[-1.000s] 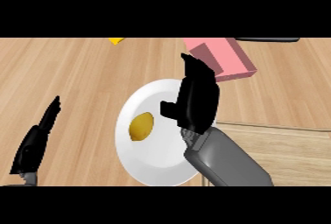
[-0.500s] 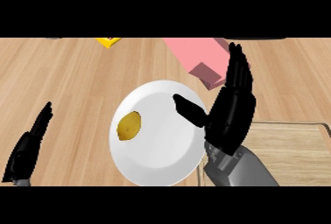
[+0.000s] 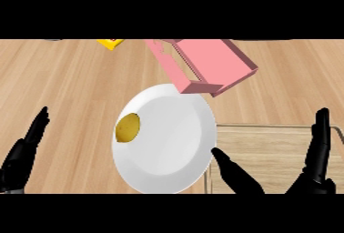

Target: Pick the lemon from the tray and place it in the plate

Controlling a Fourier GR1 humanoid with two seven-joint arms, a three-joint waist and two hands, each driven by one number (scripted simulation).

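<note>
A: Count so far? We log one lemon (image 3: 128, 127), lying on the left part of the one white plate (image 3: 171, 150), centre frame.

B: Agreed. One tray (image 3: 269, 136) at lower right, one pink box (image 3: 205, 66) above the plate, one yellow item (image 3: 111, 43) at upper left. No readable writing.

A: Hands?

B: Left hand (image 3: 23, 152) lower left, right hand (image 3: 309, 168) lower right; fingers straight, released, holding nothing, above the wooden counter (image 3: 60, 82).
</note>
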